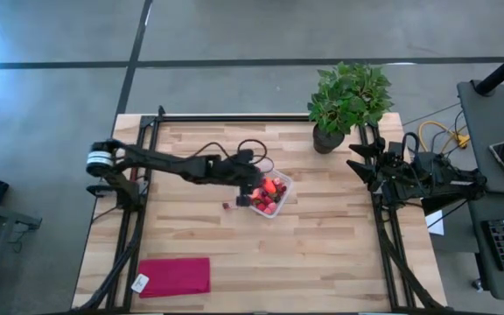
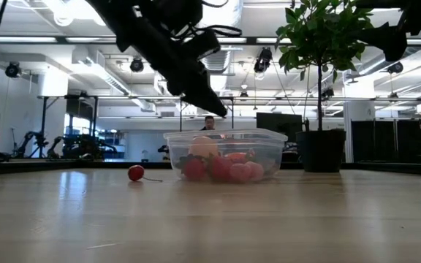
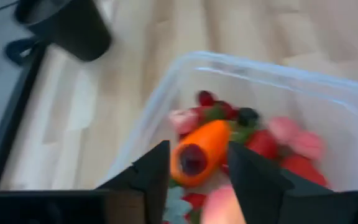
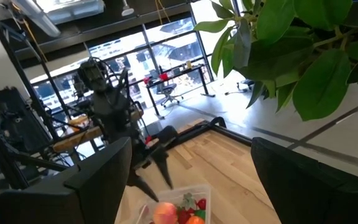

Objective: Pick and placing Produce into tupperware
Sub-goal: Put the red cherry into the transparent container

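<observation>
Hovering over the small clear square plastic tupperware (image 1: 272, 196) near the middle of the wooden table (image 1: 322, 254), the left hand (image 3: 194, 163) has its two dark fingers (image 3: 156, 171) a little apart, with the orange carrot-shaped piece (image 3: 201, 151) lying between them in the left wrist view. Whether the fingers touch the carrot or it rests free among the other produce cannot be told. Inside the container sit red berry-like pieces (image 3: 277, 144), a pale orange round fruit (image 2: 204, 147) and several dark small bits. One small red berry (image 2: 135, 173) lies on the table just outside the tupperware, on the left arm's side.

The right hand (image 1: 360, 163) waits at the right edge of the table, near the leafy green potted plant (image 1: 346, 103), its fingers spread wide with nothing between them. A flat magenta-red cloth (image 1: 175, 276) lies at the near left corner, well apart from the container.
</observation>
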